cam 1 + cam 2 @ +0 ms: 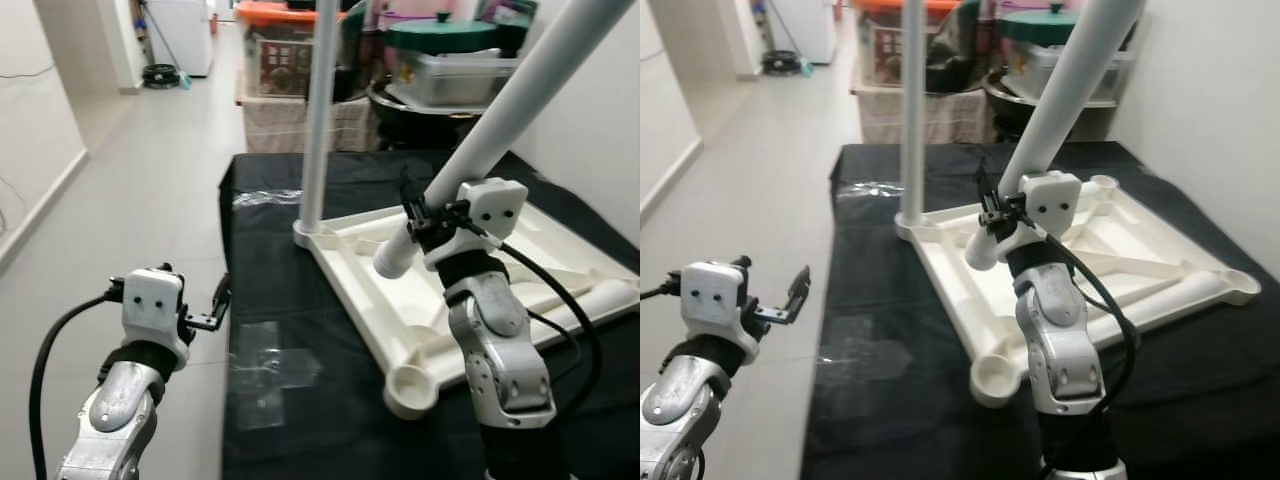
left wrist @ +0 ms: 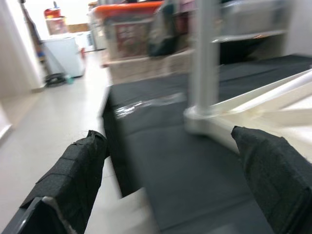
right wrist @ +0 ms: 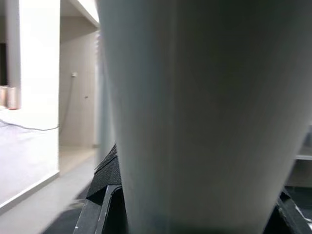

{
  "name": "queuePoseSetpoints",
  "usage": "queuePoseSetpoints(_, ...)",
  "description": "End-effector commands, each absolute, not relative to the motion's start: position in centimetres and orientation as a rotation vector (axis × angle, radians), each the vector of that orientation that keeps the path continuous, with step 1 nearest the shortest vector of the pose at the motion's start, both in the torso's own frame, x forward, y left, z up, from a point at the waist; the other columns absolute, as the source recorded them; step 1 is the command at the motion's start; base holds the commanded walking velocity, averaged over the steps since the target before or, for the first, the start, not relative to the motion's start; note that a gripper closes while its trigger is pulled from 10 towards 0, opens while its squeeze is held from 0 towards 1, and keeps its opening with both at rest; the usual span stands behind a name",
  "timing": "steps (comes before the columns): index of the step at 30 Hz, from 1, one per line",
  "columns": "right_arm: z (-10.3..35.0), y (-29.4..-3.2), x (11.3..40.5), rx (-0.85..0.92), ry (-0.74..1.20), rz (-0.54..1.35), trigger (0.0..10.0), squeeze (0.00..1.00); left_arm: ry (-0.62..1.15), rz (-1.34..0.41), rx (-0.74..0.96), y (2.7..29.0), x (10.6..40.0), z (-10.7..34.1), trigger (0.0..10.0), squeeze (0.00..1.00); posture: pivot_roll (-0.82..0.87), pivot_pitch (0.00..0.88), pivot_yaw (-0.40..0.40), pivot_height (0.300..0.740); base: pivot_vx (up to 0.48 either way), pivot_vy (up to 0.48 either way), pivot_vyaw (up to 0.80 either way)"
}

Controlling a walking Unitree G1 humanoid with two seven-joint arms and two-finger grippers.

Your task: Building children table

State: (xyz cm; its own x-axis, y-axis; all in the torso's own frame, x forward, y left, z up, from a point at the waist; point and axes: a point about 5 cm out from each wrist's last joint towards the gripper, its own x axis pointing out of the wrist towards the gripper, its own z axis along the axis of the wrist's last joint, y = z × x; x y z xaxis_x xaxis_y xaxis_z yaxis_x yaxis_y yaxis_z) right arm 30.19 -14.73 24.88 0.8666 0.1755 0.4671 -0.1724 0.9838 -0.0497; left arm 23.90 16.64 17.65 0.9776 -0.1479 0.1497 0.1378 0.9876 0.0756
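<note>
A white children's table top (image 1: 565, 250) lies upside down on a black cloth (image 1: 300, 420). One white leg (image 1: 320, 110) stands upright in its far left corner socket. My right gripper (image 1: 425, 222) is shut on a second white leg (image 1: 500, 110), which it holds tilted with the lower end just above the top's underside. In the right wrist view this leg (image 3: 195, 117) passes between the fingers. The near corner socket (image 1: 412, 385) holds nothing. My left gripper (image 1: 222, 300) hangs open over the floor, left of the cloth, with its fingers (image 2: 73, 180) wide apart.
Clear plastic wrap (image 1: 265, 375) lies on the cloth near my left arm. Storage boxes and pots (image 1: 440, 60) crowd the space behind the cloth. A white wall (image 1: 600, 120) stands close on the right. A tiled hallway floor (image 1: 150, 180) stretches away on the left.
</note>
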Motion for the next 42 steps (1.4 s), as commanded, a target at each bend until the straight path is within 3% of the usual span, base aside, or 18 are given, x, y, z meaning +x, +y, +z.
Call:
queuePoseSetpoints(1,24.9,-14.7,30.2,-0.003,-0.503,0.176,10.0,0.00,-0.159,-0.155,0.070,16.4,24.0,17.6,10.0,0.00,0.06,0.000,-0.061,0.740,0.000,-0.431,0.00)
queuePoseSetpoints(25,24.9,-14.6,30.9,0.058,-0.474,0.186,10.0,0.00,-0.163,-0.162,-0.011,16.4,23.9,17.4,10.0,0.00,0.05,0.000,-0.057,0.740,-0.103,0.000,0.00)
queuePoseSetpoints(42,24.1,-14.6,31.3,0.087,-0.400,0.212,10.0,0.00,-0.120,-0.123,-0.032,17.0,24.2,16.7,10.0,0.00,0.03,0.000,-0.055,0.740,0.000,0.367,-0.42)
